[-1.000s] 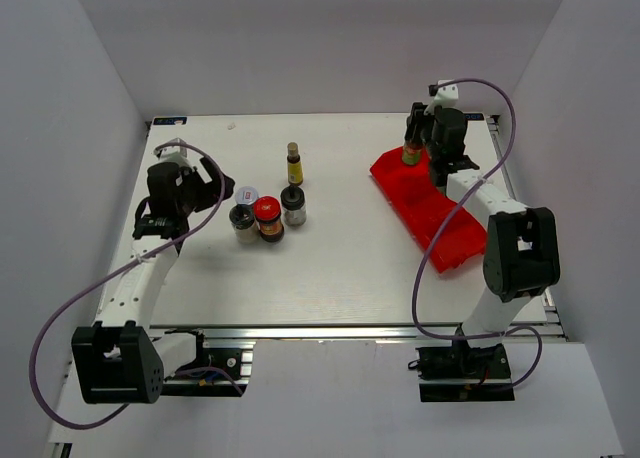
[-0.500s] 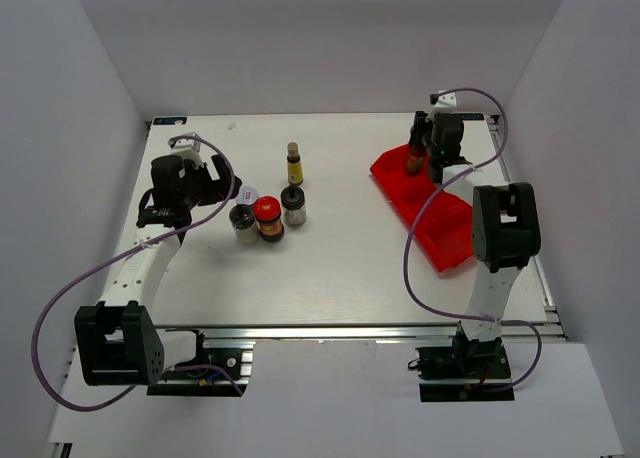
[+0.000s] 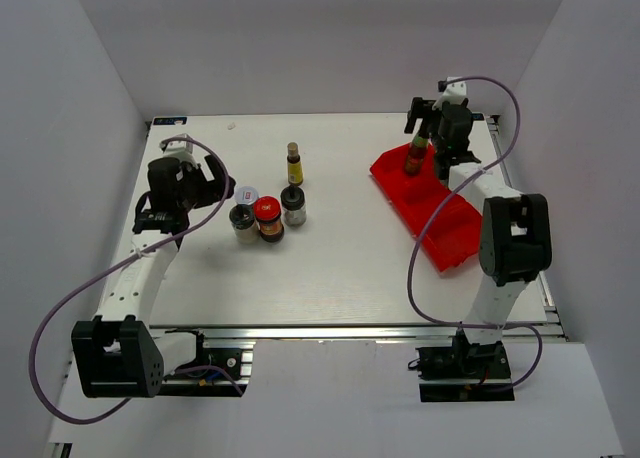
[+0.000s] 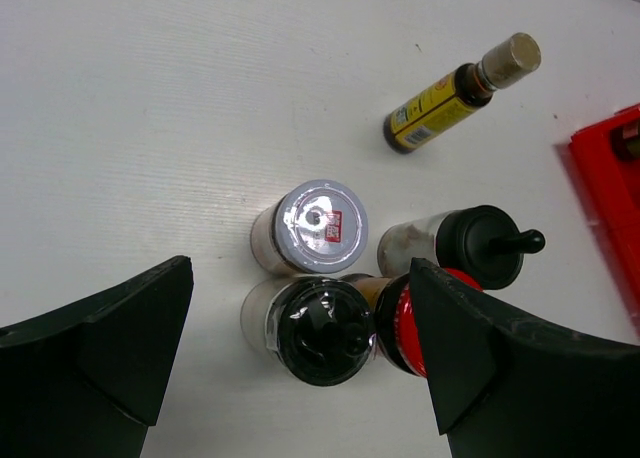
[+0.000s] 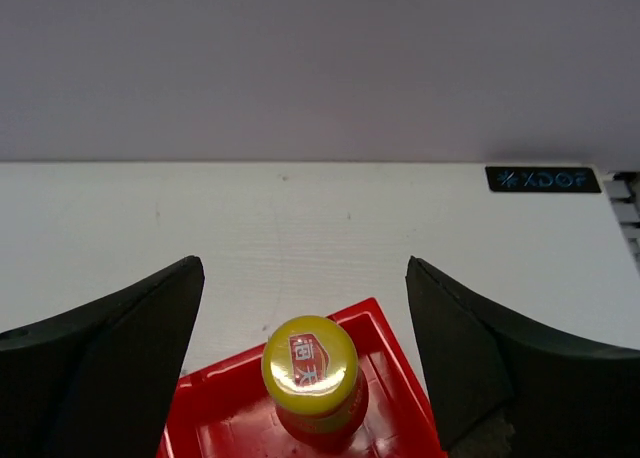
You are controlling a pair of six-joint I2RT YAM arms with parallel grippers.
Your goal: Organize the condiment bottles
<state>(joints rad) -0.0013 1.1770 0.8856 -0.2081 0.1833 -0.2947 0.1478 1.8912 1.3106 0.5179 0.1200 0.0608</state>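
A slim dark bottle with a yellow cap stands upright in the far end of the red bin. My right gripper hangs open above and just behind the bottle, not touching it. Left of centre stands a cluster: a white-lidded jar, a black-capped shaker, a red-lidded jar partly hidden by my finger, and a second black-capped shaker. Another slim bottle stands behind them. My left gripper is open above the cluster's left side, holding nothing.
The red bin lies slanted along the right side of the table, close to the right arm. The back wall rises just beyond the table's far edge. The left arm's purple cable loops over the near left.
My right gripper has opened and let go of the yellow-capped bottle, which now stands free in the bin. The right wrist moved slightly sideways and down. The left gripper shifted a little near the cluster.
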